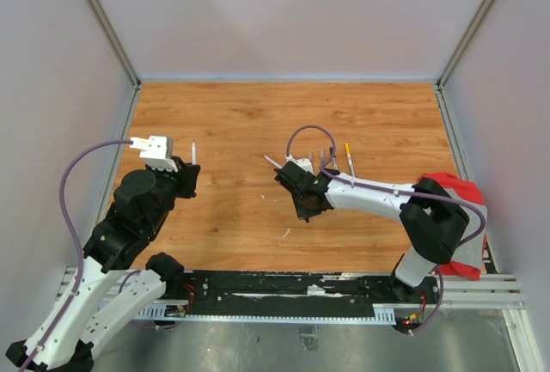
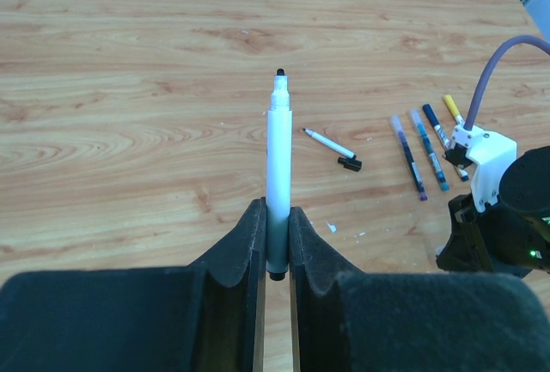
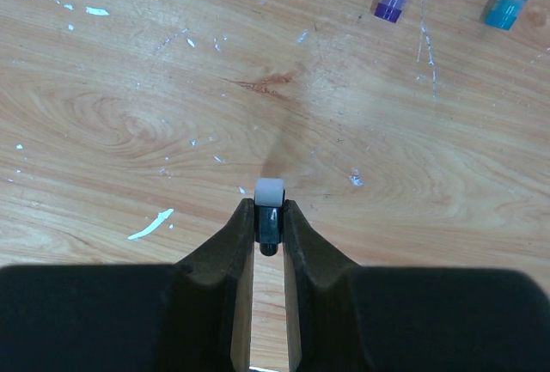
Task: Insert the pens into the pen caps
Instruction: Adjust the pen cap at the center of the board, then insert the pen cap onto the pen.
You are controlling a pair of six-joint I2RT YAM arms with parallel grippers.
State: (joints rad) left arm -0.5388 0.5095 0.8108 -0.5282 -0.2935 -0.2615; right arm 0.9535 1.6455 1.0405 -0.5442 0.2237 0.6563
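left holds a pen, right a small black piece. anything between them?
Nothing upright in the gap. Between the left gripper with its pen and the right gripper with its small black piece, only a loose pen and a black cap lie flat on the table, nearer the right gripper.

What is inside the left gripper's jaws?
The left gripper is shut on a white pen with a dark uncapped tip pointing away. The fingers cover the sides of its grey rear part.
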